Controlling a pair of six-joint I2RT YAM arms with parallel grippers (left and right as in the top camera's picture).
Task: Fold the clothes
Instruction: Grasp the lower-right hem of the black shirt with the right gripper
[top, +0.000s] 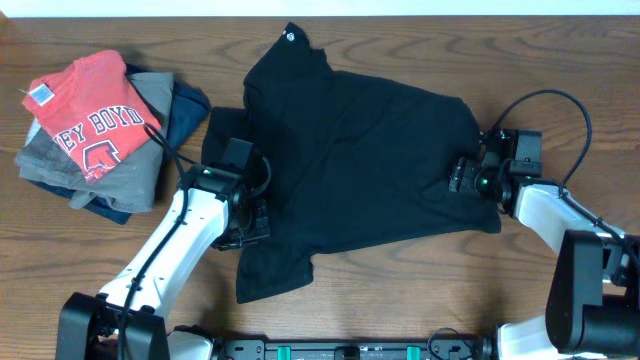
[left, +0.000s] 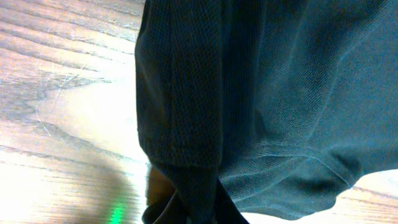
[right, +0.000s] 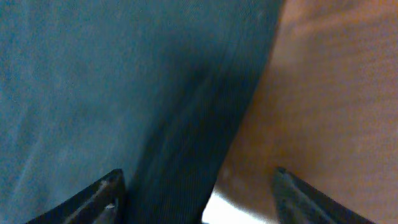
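The black T-shirt (top: 350, 160) lies unfolded and rumpled on the middle of the wooden table (top: 560, 60), a sleeve with a small pale logo pointing to the far edge and its hem toward the right. The left gripper (top: 245, 215) sits at the T-shirt's left edge, by the sleeve. In the left wrist view the sleeve fabric (left: 186, 93) hangs clear of the wood and is drawn into a tight bunch at the bottom of the frame, so this gripper is clamped on the cloth, though its fingers are hidden. The right gripper (top: 460, 175) rests at the T-shirt's right edge. Its wrist view shows its two fingertips (right: 109, 190) spread wide, with the T-shirt's stitched edge (right: 186, 155) and bare wood lying between them, nothing pinched. Just off the T-shirt's left side is a pile of folded garments: a red T-shirt with white lettering (top: 90, 120) on top, over a grey garment (top: 135, 180) and a navy garment (top: 188, 105).
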